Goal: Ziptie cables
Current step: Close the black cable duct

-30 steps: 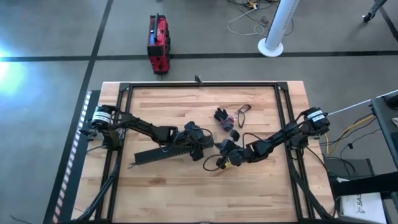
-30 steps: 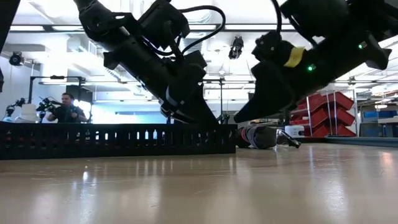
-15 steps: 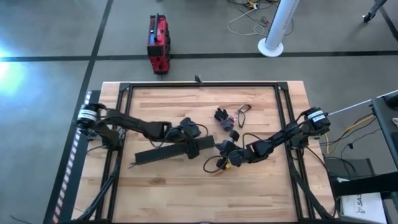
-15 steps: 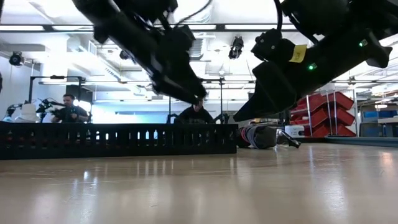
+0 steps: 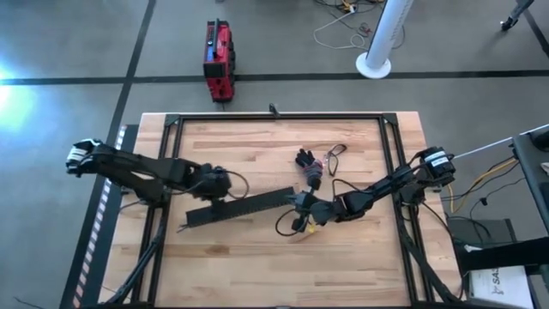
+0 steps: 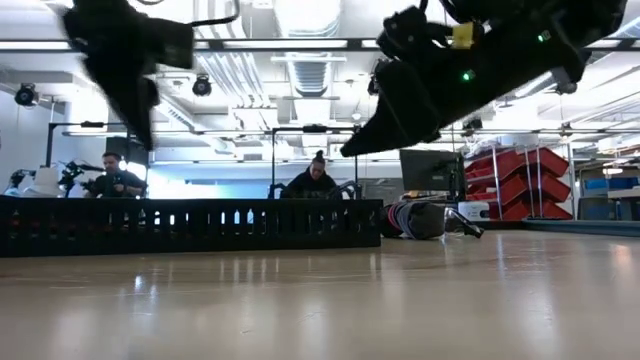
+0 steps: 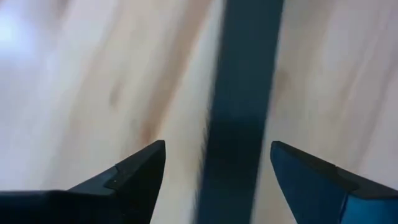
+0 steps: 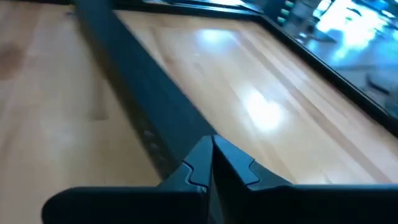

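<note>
High view: right gripper (image 5: pixel 298 203), fingers pressed together, nears the duct (image 5: pixel 240 208); it may knock it, missing the cables (image 5: pixel 310 169).

We see grey floor (image 5: pixel 69 51) crossed by dark lines in upper part of frame. Red box (image 5: pixel 218 60) upper centre, white pole on round base (image 5: pixel 377 47) upper right. In low view we see ceiling strip lights (image 6: pixel 290 44) across top, two people (image 6: pixel 110 178) seated at left and centre, red shelves (image 6: pixel 520 175) at right.
</note>
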